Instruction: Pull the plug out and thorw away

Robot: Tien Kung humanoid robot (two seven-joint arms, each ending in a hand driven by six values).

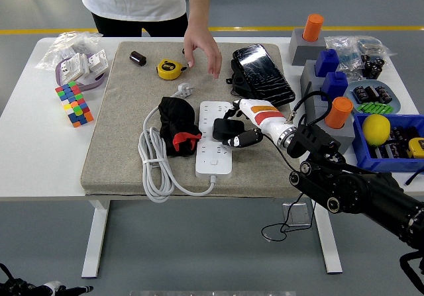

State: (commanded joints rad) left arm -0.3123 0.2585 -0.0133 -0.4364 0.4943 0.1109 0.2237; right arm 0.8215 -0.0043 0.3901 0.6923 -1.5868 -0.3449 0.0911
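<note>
Plug, black block, sits between curled fingers of right hand, hand closed around it, over white power strip. Strip's long axis runs near-to-far on grey mat; pull looks straight up. Person's hand hovers near tape measure. Left hand partly in view.

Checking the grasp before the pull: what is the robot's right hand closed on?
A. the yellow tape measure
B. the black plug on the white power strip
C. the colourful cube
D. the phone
B: the right hand wraps its fingers around the black plug on the white power strip.
</note>
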